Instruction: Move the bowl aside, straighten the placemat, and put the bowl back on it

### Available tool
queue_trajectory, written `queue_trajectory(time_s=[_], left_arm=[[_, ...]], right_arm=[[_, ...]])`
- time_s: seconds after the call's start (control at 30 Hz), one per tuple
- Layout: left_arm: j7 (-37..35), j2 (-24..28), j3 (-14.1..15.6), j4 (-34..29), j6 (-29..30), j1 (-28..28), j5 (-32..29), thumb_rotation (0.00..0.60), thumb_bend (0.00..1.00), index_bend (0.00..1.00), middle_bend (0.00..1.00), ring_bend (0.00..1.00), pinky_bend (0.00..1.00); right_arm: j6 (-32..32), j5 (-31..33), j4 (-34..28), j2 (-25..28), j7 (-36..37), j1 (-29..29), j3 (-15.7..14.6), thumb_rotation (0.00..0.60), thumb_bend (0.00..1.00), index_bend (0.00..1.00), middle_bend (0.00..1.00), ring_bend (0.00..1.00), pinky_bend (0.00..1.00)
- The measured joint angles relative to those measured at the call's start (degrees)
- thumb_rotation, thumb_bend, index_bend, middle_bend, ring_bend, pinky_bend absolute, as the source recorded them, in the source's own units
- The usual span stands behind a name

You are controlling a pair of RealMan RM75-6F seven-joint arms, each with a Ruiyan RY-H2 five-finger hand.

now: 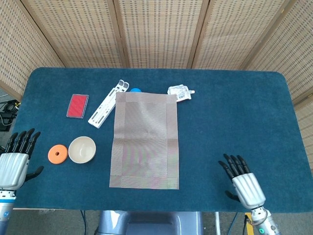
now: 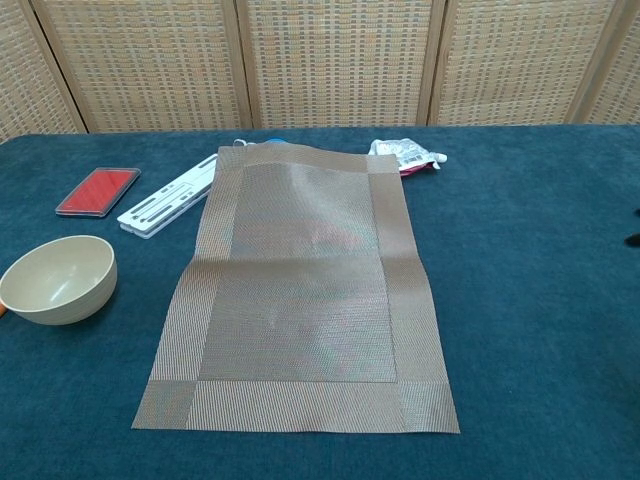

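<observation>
Fingers spread and empty on both hands, we hold the left hand [image 1: 11, 166] at the counter's [image 1: 234, 112] near-left edge and the right hand [image 1: 246, 186] near-right. Our small beige bowl [image 1: 81, 150] sits off the woven brown placemat [image 1: 145, 140], just left of it beside an orange disc [image 1: 57, 153]. We judge the bowl light and rigid, best taken by the rim; the mat looks limp, best dragged by its corners.
</observation>
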Motion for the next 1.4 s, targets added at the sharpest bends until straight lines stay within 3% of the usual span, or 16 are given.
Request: queue_trajectory(time_s=[0.3, 0.57, 0.8, 1.4], left_arm=[[-1.15, 0.41, -1.29, 0.21, -1.42, 0.64, -0.16, 0.6, 0.18, 0.0, 0.0, 0.0, 0.0], [-1.88, 0.45, -2.51, 0.57, -3.05, 0.95, -0.62, 0.6, 0.18, 0.0, 0.0, 0.0, 0.0], [-2.16, 0.45, -3.23, 0.74, -3.93, 1.19, -0.8, 0.6, 0.18, 0.0, 0.0, 0.0, 0.0], [-3.15, 0.5, -4.6, 1.06, -5.42, 1.69, -1.04, 0.6, 0.18, 0.0, 0.0, 0.0, 0.0]], right_arm=[[-5.47, 0.26, -0.74, -9.62, -5.58, 1.99, 0.48, 0.6, 0.09, 0.15, 0.0, 0.0, 0.0], [-10.1, 4.39, 4.68, -19.07, -8.03, 3.89, 2.26, 0.6, 0.17, 0.2, 0.0, 0.0, 0.0], [-10.97, 6.12, 6.96, -22.38, -7.15, 4.8, 3.11, 0.6, 0.23, 0.22, 0.0, 0.0, 0.0], [-13.0, 9.64, 7.43, -27.53, -7.11, 6.66, 4.33, 0.6, 0.28, 0.24, 0.0, 0.0, 0.0]])
